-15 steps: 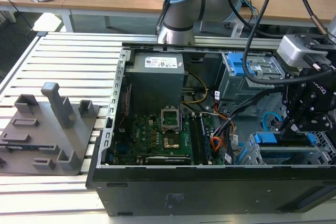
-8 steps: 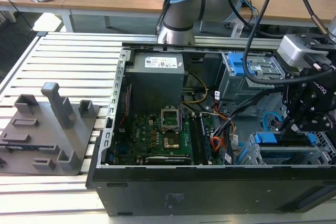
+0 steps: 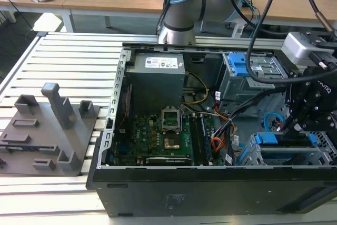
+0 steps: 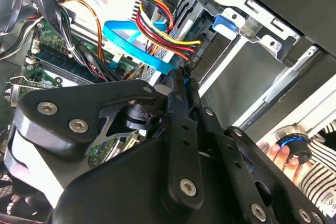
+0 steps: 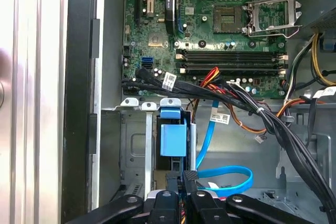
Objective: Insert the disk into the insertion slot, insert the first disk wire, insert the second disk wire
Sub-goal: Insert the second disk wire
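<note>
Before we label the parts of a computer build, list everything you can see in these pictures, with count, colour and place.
computer case: one, black, open, on the slatted table
motherboard: one, green, inside the case
power supply: one, grey, white label, beside the motherboard
disk: one, blue caddy, sitting in the insertion slot
insertion slot: one, light grey cage, exterior view's right
flat cable: one, bright blue, looped near the cage
fixture block: one, grey, exterior view's left
arm: one, silver and light blue, behind the case
hand: one, black, just above the disk
</note>
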